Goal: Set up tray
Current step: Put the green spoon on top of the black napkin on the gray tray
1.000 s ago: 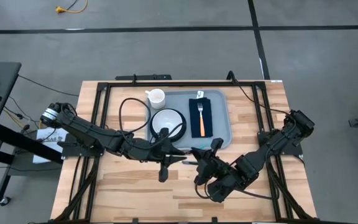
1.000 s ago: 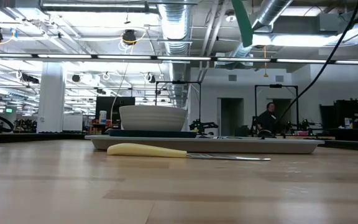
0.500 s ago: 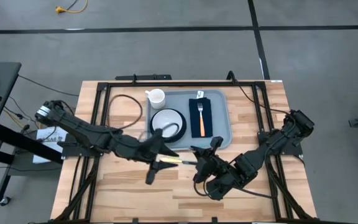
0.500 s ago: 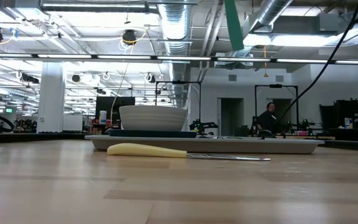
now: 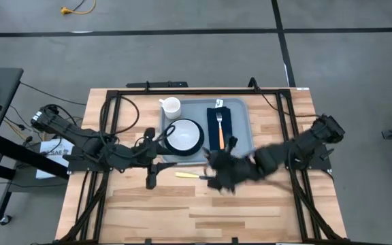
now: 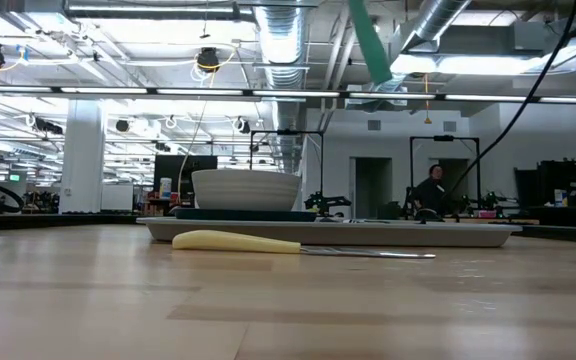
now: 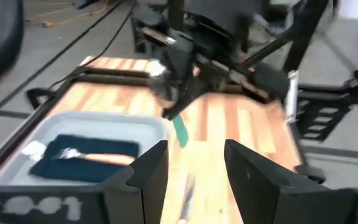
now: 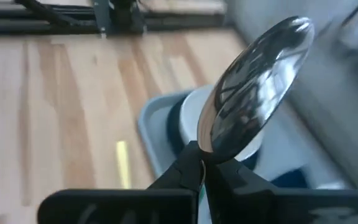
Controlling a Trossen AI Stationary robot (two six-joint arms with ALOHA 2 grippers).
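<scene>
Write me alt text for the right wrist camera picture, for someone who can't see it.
The right pincer is shut on a shiny metal spoon, holding it bowl-up close to the camera. Behind it lie the wooden table, a corner of the grey-blue tray with a white bowl on it, and a yellow knife handle on the wood beside the tray.

The right pincer is gripping a shiny spoon upright, above the wooden counter and the tray.
</scene>
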